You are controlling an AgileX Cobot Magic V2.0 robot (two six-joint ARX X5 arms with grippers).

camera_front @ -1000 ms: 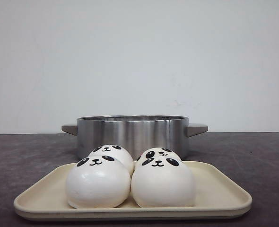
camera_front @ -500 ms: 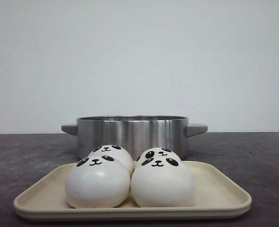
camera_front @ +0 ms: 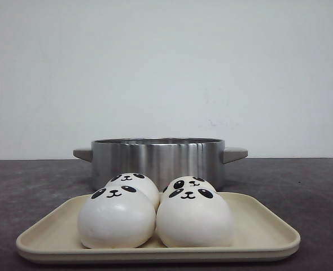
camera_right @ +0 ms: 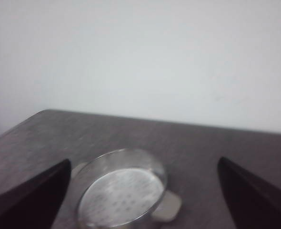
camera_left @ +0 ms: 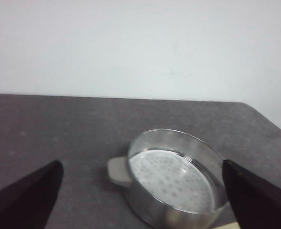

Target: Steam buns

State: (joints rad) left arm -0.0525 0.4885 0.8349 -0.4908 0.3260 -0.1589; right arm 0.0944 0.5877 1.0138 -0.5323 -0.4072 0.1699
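Both arms raised over table – left gripper (camera_left: 140, 200) & right gripper (camera_right: 140, 198) wide open, nothing held, facing steamer pot (camera_left: 174, 179).

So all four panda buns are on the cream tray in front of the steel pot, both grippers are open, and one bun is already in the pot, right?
Not quite: the pot is empty, as the left wrist view shows only its bare perforated steamer plate. All four buns do sit on the cream tray in front of it, and both grippers are open.
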